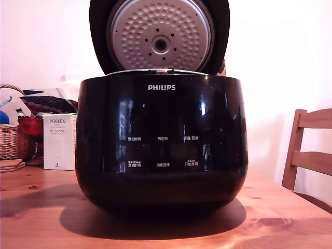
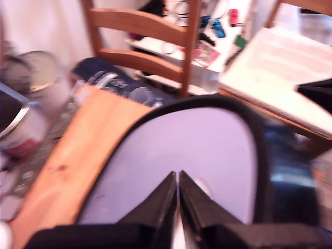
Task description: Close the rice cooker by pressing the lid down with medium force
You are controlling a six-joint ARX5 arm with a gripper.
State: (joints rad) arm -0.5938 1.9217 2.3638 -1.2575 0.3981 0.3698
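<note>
Wooden table (image 1: 290, 218) with a knotted orange-brown top, seen from the front. The rice cooker (image 1: 162, 155) stands at its centre and casts a dark shadow on the boards. Farther back, toward the exterior view's left: an upright white box (image 1: 58, 141) lettered PORLEX; a wicker basket (image 1: 9, 141) at the frame edge; a low stack of flat tan pads (image 1: 11, 165) before the basket.

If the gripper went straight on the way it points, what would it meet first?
Probably the wide round glossy black lid, its pale-reflecting surface lying just beyond the tips of the shut gripper; blur hides how near it is.
</note>
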